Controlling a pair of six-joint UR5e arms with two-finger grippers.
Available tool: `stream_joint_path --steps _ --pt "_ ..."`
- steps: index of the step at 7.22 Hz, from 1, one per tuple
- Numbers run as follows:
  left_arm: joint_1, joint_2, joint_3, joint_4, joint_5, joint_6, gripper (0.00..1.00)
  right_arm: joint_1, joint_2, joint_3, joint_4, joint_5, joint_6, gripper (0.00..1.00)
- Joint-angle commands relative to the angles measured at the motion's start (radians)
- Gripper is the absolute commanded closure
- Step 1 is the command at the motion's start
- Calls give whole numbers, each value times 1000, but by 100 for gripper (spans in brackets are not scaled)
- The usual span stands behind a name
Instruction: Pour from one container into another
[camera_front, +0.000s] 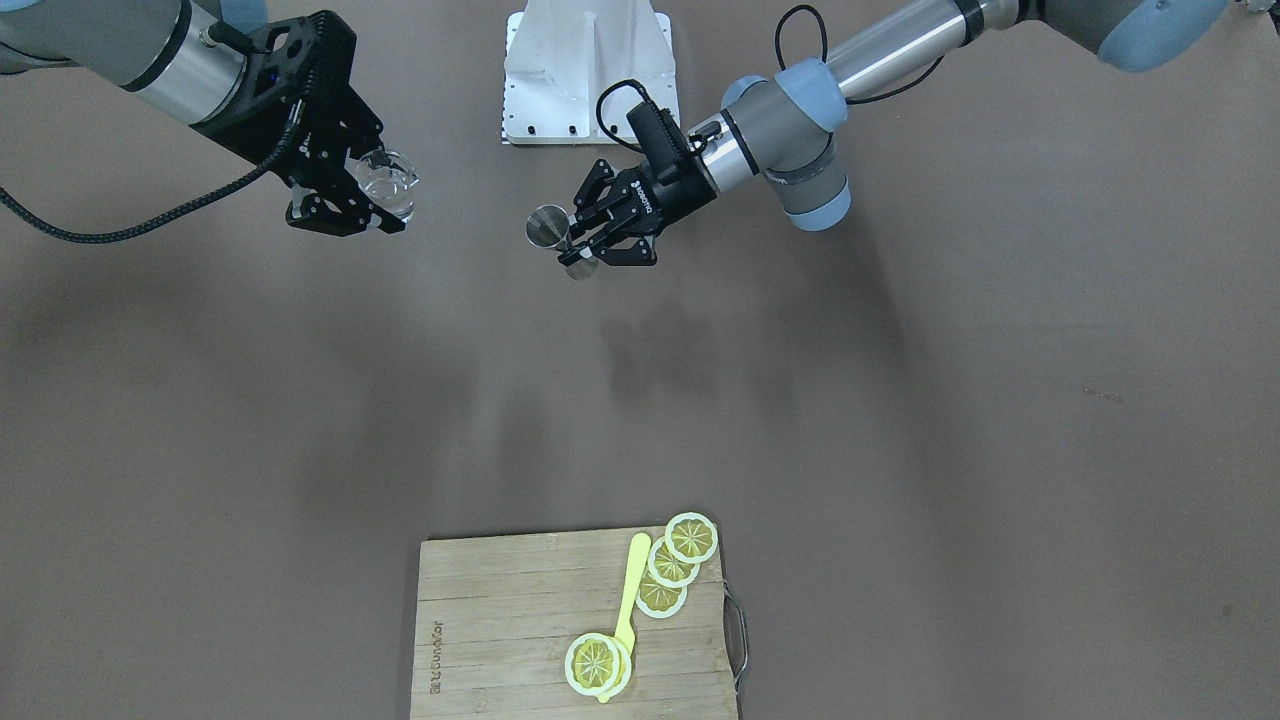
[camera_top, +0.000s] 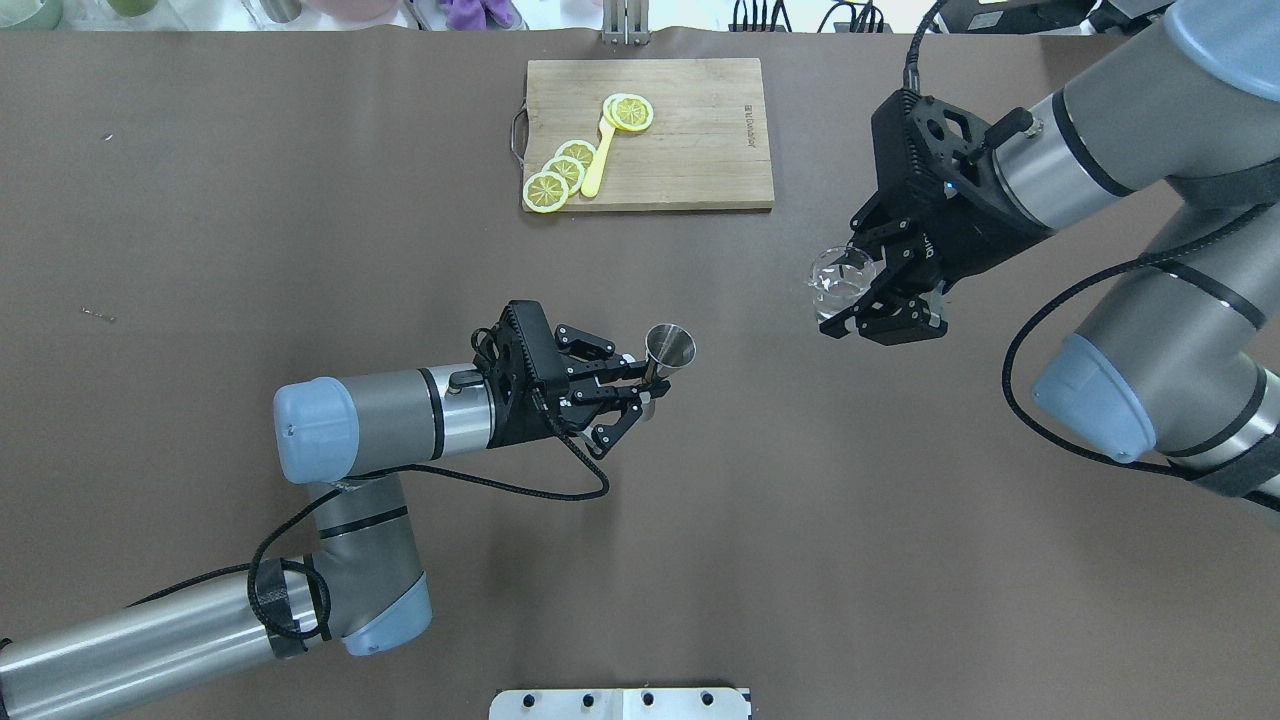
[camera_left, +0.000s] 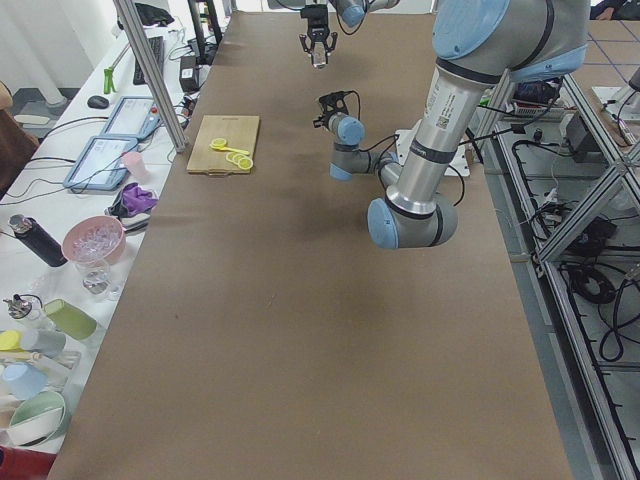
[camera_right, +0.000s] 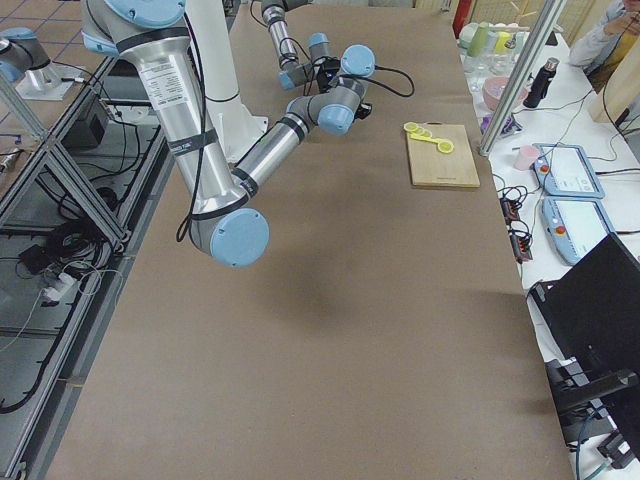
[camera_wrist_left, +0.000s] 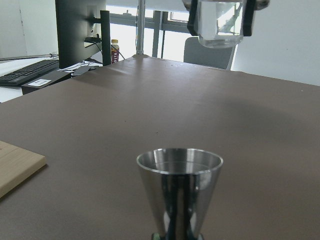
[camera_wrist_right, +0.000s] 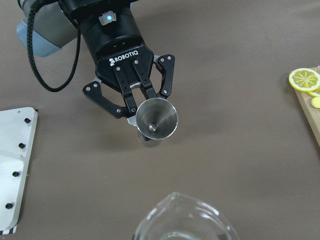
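Above brown worktop: steel jigger, upright, pinched at its waist by left tool. Well apart and higher, glass jug, clamped in right tool. At far edge, cutting board with lemon slices.

— What sort of place is this?
— A robotics lab. A robot arm rises at the edge of a long, brown-covered table, with aluminium framing along the table's sides.
— What else shows it?
— Cables lie coiled on the floor beside the table. Along the table's opposite side lie two tablets and a pink bowl among cups. Past the table's end stand a monitor, a keyboard and an office chair.
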Motion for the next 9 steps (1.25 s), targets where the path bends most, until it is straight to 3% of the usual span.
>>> stream_joint_path --steps 1,9 --pt "0 -8 4 -1 -1 0 100 -38 31 0 -57 -52 -4 100" --pt "0 -56 40 3 1 -2 100 -86 54 -9 -134 -91 -10 100"
